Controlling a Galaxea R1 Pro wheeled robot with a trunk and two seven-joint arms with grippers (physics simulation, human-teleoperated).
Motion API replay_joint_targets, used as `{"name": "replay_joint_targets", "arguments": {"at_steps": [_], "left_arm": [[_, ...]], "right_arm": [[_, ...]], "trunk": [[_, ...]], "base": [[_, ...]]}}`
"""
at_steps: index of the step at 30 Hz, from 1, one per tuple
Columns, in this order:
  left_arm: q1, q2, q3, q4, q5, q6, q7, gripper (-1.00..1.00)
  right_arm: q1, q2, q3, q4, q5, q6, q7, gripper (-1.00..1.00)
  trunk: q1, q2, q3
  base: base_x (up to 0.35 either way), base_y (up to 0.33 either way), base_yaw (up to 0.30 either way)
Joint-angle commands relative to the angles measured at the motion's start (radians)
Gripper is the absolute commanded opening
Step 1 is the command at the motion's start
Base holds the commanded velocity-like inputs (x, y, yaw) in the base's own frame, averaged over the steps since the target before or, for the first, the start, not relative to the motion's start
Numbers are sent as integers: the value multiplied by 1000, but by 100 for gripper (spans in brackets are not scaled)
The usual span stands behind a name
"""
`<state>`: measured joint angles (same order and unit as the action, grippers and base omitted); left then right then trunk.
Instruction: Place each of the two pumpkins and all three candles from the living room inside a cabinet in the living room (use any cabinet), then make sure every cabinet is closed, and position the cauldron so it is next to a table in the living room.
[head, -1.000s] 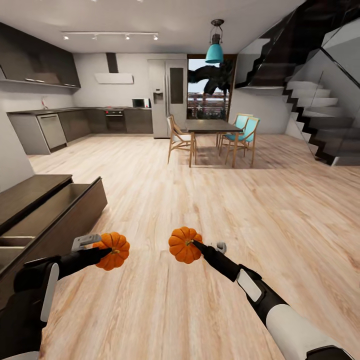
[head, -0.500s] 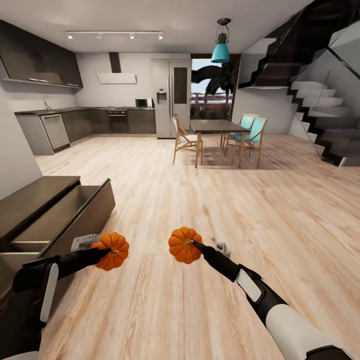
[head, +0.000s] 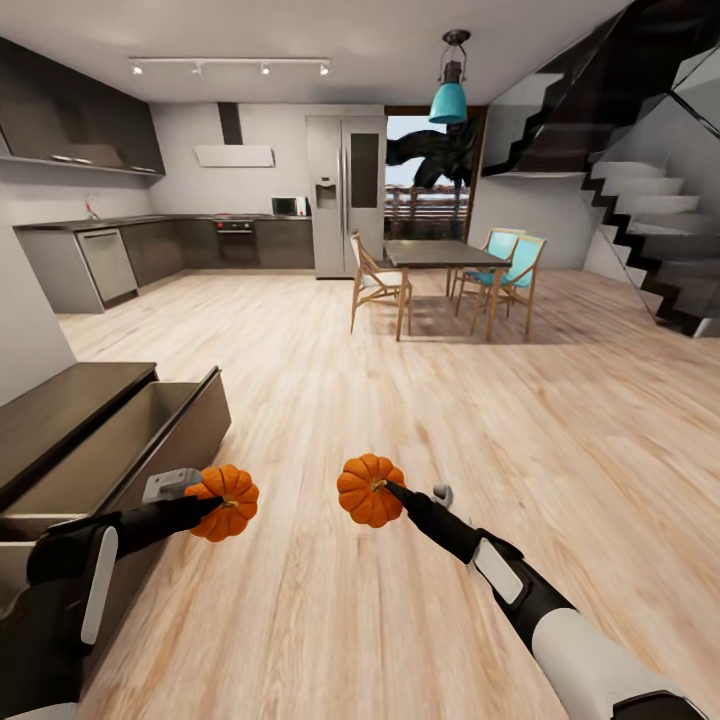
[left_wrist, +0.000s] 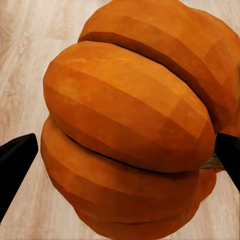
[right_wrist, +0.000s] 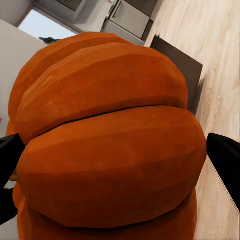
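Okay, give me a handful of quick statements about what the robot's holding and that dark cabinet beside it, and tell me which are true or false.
1. Each hand grips a pumpkin. True: the left hand holds the left pumpkin and the right hand holds the right pumpkin.
2. The cabinet is fully closed. False: two drawers are pulled out.
3. Both pumpkins rest on the floor. False: they are held above the wooden floor.
4. The open drawers lie on the robot's left side. True.
5. The dining chairs are red. False: two chairs are teal and one has a white seat.
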<state>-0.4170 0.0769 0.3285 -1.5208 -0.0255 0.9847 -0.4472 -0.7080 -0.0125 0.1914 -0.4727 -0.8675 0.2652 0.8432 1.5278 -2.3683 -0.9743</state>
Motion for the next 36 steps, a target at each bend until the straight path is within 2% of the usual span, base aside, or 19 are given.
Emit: {"name": "replay_joint_targets", "arguments": {"at_steps": [1, 13, 36], "left_arm": [[-1, 0, 1, -1, 6, 6, -5, -100], [-1, 0, -2, -1, 6, 6, -5, -100], [-1, 0, -3, -1, 6, 6, -5, -100]], "right_arm": [[-1, 0, 2, -1, -13, 9, -3, -100], [-1, 0, 2, -1, -13, 9, -4, -100], [-1, 1, 2, 0, -13, 9, -4, -100]], "trunk": [[0, 0, -1], [0, 0, -1], [0, 0, -1]], "base": [[332, 1, 0], [327, 23, 0], [243, 238, 0]]}}
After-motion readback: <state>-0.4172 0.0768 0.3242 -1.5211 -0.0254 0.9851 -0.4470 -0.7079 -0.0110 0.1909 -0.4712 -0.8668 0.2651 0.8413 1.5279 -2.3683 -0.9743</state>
